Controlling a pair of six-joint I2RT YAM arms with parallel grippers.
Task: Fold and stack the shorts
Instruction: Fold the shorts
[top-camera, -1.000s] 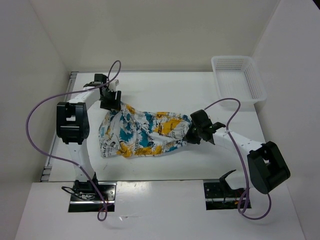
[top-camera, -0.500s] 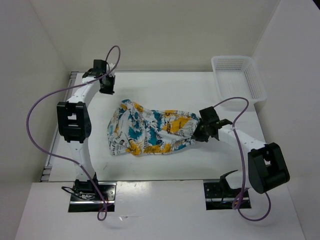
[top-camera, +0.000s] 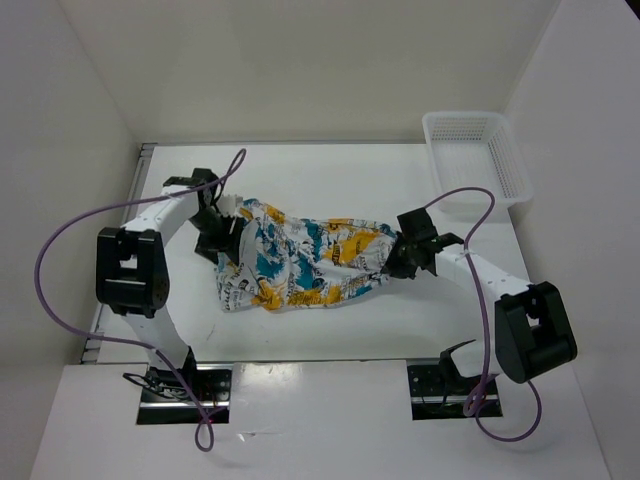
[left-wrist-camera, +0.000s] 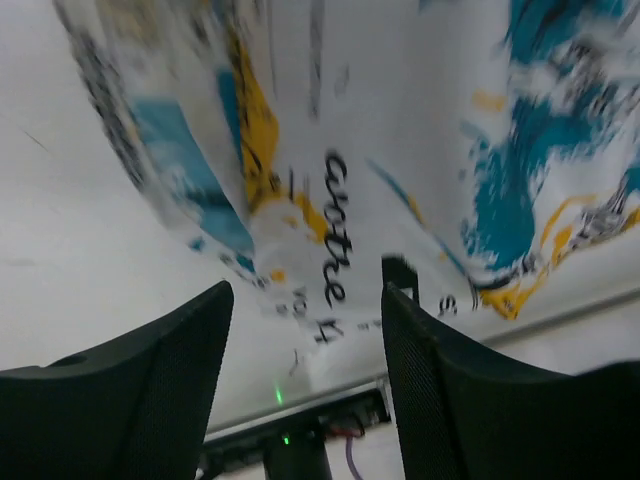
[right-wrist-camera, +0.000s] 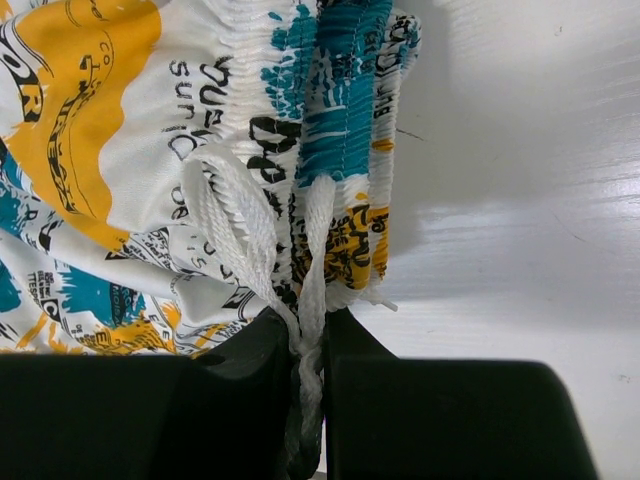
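Observation:
The shorts (top-camera: 300, 265) lie crumpled across the middle of the table, white with teal, yellow and black print. My right gripper (top-camera: 395, 262) is at their right end. In the right wrist view it (right-wrist-camera: 308, 320) is shut on the shorts' gathered waistband (right-wrist-camera: 345, 130) and white drawstring (right-wrist-camera: 235, 215). My left gripper (top-camera: 222, 235) sits at the left end of the shorts. Seen from the left wrist, it (left-wrist-camera: 305, 292) stands open, and the printed fabric (left-wrist-camera: 400, 130) hangs blurred just beyond its fingertips, with a fold reaching toward the gap.
A white mesh basket (top-camera: 475, 155) stands at the back right corner. Purple cables loop over both arms. White walls close in the table on the left, back and right.
The left gripper has moved from the back left of the table to the left end of the shorts. The right gripper kept its hold and pulled the shorts slightly right.

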